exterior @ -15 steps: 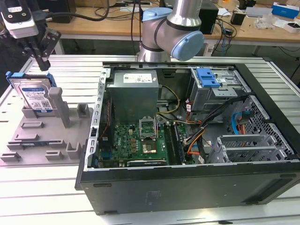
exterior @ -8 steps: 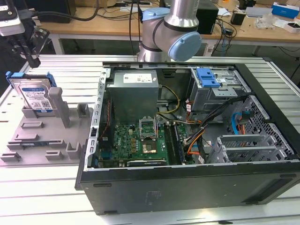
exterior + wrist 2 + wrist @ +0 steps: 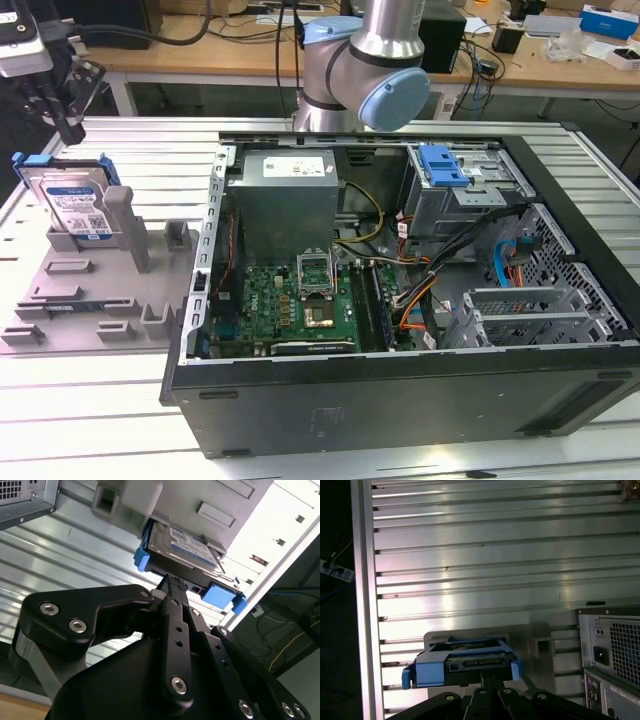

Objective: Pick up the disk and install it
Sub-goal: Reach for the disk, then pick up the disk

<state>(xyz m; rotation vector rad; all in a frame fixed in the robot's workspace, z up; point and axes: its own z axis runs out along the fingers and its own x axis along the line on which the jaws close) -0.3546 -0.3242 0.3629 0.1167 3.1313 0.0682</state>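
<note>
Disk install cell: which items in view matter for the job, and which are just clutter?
Job:
- disk, sitting in the grey holder
- tool, close to the disk's edge
- open computer case, probably where the disk goes

Lying about:
- blue box on the back bench
- cables on the benches behind

In the upper left of the exterior view the gripper (image 3: 68, 133) hangs close over the disk (image 3: 75, 205) (whether it touches cannot be told), with open air above. A tall grey post (image 3: 120, 222) of the fixture tray (image 3: 60, 300) crowds the disk on the exterior view's right, with a shorter post (image 3: 180, 238) beyond it. The computer case (image 3: 400, 400) wall rises past that. Inside the case, at upper right, the drive bay (image 3: 460, 195) sits to the right of the power supply (image 3: 285, 195), behind the cable bundle (image 3: 430, 290). The robot arm (image 3: 365, 60) blocks the top centre.
</note>
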